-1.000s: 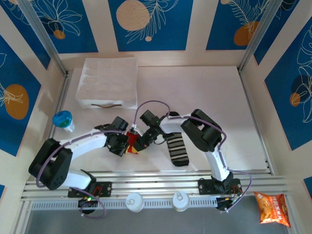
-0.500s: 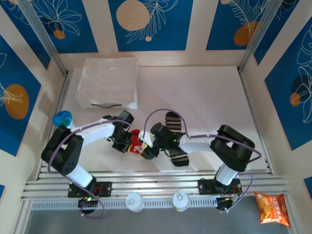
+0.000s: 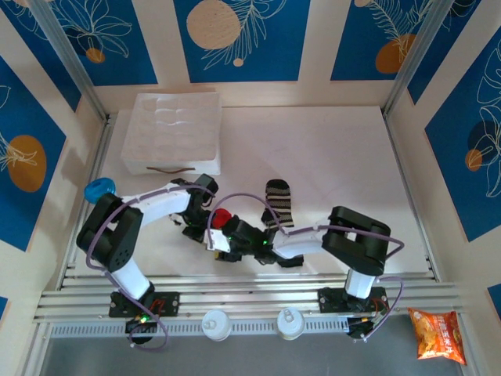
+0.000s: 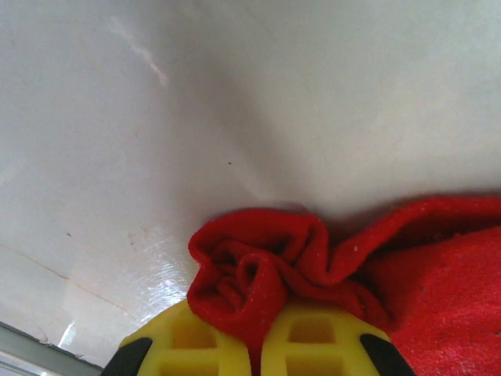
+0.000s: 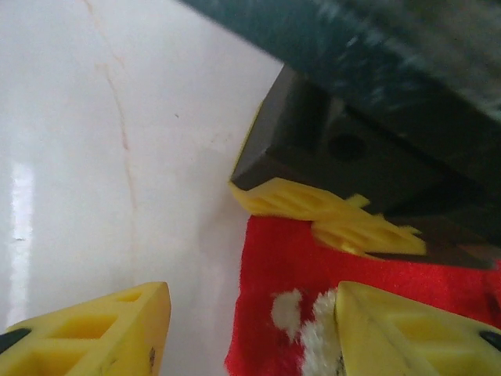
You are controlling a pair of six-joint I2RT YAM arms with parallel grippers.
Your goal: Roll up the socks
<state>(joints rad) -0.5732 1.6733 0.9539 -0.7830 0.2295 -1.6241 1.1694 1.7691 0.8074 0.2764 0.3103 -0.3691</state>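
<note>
We see the left gripper (image 4: 254, 356) clamped on the red sock (image 4: 266, 258). Its yellow fingers (image 4: 184, 345) are pressed together on a bunched fold of the fabric. The rest of the sock spreads toward 3 o'clock in the left wrist view, flat on the white desk (image 4: 235, 94).

From the top camera, the red sock (image 3: 221, 215) sits at about 7 o'clock from the desk (image 3: 337, 149) centre, near the front rail. The left gripper (image 3: 208, 228) comes onto it from 11 o'clock. The right gripper (image 3: 225, 241) reaches in from 3 o'clock, with its arm low across the desk.

The right gripper (image 5: 250, 337) has its jaws apart, and we see nothing held. One finger (image 5: 94, 333) is over bare desk (image 5: 102, 117) and the other is over the red sock (image 5: 290, 251), whose edge lies between them. We see fuzzy white patches on the fabric there. The left gripper (image 5: 329, 215) shows at 1 o'clock in that view, on the sock.

The striped sock (image 3: 279, 202) lies at 3 o'clock of the red one, stretched roughly 12 to 6. Its near end shows past the right arm. We can't tell whether the two socks touch.

The white tray (image 3: 172, 129) is at the 10 o'clock corner. A blue-topped cup (image 3: 99, 189) stands at the 9 o'clock edge, and a snack bag (image 3: 437, 334) lies past the rail at 5 o'clock.
</note>
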